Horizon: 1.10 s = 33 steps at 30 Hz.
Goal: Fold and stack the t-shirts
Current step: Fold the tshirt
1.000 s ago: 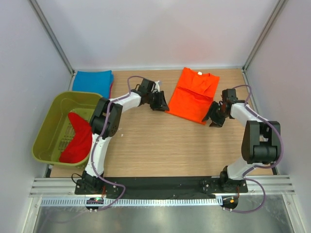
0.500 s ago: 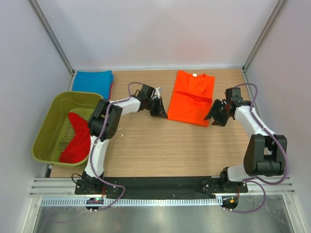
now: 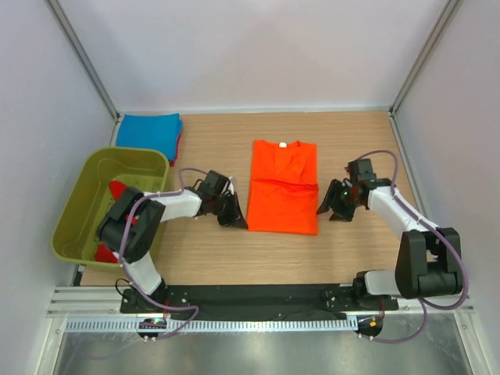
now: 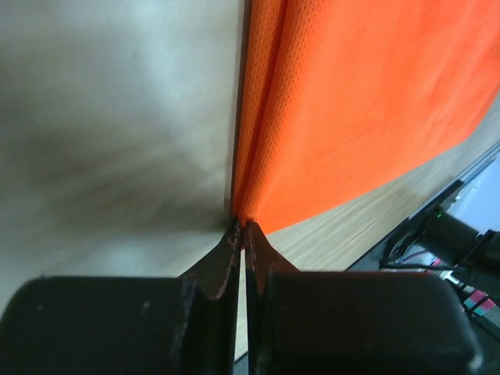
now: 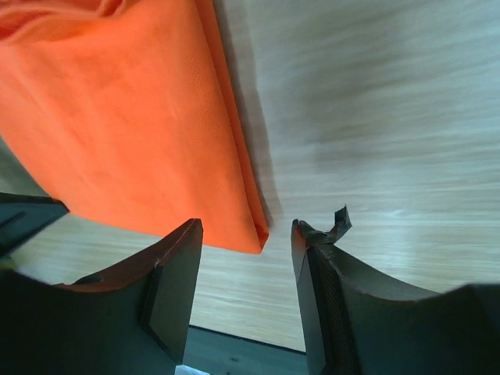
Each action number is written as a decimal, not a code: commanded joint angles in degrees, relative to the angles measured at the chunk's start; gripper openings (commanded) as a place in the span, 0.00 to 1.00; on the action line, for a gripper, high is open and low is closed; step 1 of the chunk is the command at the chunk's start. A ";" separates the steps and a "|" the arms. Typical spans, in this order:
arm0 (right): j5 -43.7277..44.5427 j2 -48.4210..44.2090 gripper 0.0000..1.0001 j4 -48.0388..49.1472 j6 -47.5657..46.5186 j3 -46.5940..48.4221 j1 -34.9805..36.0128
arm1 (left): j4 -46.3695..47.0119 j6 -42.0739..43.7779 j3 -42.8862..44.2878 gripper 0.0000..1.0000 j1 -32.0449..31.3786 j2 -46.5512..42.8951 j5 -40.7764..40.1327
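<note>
On the table (image 3: 258,258), orange t-shirt (image 3: 283,191) folded narrow.

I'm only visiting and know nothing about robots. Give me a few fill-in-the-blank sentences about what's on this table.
The shirt lying between the two claws is ___. The left claw is ___ on that shirt's near corner. The right claw has its jaws ___ around the other near corner. The green tub holds another shirt, coloured ___.
Missing words: orange, shut, open, red.
</note>
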 commanded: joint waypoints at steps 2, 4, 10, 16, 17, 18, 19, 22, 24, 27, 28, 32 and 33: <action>-2.22 -4.34 0.56 2.74 2.04 -6.18 9.12 | -4.66 -2.26 -8.98 0.10 -0.62 -8.49 -7.75; -2.14 -5.92 0.55 4.32 4.41 -9.17 12.20 | -6.41 -2.79 -9.87 0.25 -0.53 -11.93 -8.10; -0.47 -8.39 0.55 4.86 5.21 -10.16 13.53 | -12.22 2.47 -0.84 0.40 -0.53 -15.47 -13.90; 8.42 -2.60 0.53 8.61 2.31 -3.21 12.31 | -11.35 8.89 12.35 0.39 0.44 -4.05 -13.64; 8.15 -1.54 0.53 11.15 1.70 -2.69 11.95 | -10.21 9.16 14.37 0.39 0.52 -2.74 -13.56; 9.11 -0.75 0.53 11.96 1.52 -1.81 11.95 | -9.94 9.68 15.26 0.39 0.61 -0.55 -13.21; 9.38 0.30 0.53 12.32 1.08 -1.11 11.60 | -9.85 9.95 16.14 0.39 0.79 0.52 -13.12; 10.34 4.70 0.52 13.02 -0.50 1.09 11.60 | -9.50 10.91 18.60 0.39 1.14 2.98 -13.81; 10.52 6.90 0.51 14.51 -1.55 1.88 11.69 | -9.32 11.18 19.65 0.40 1.40 3.95 -14.34; 11.14 8.57 0.49 16.10 -2.87 2.85 11.51 | -9.41 11.71 20.62 0.40 1.93 5.63 -14.44; 10.88 8.92 0.47 16.62 -3.31 3.20 11.51 | -8.98 12.32 20.80 0.40 1.93 6.24 -13.91; 9.21 10.77 0.42 18.47 -5.34 4.96 11.42 | -7.48 13.73 21.77 0.40 2.63 7.99 -11.20; 8.94 11.56 0.41 18.39 -5.78 5.84 11.34 | -7.22 13.91 21.86 0.40 2.81 8.26 -10.57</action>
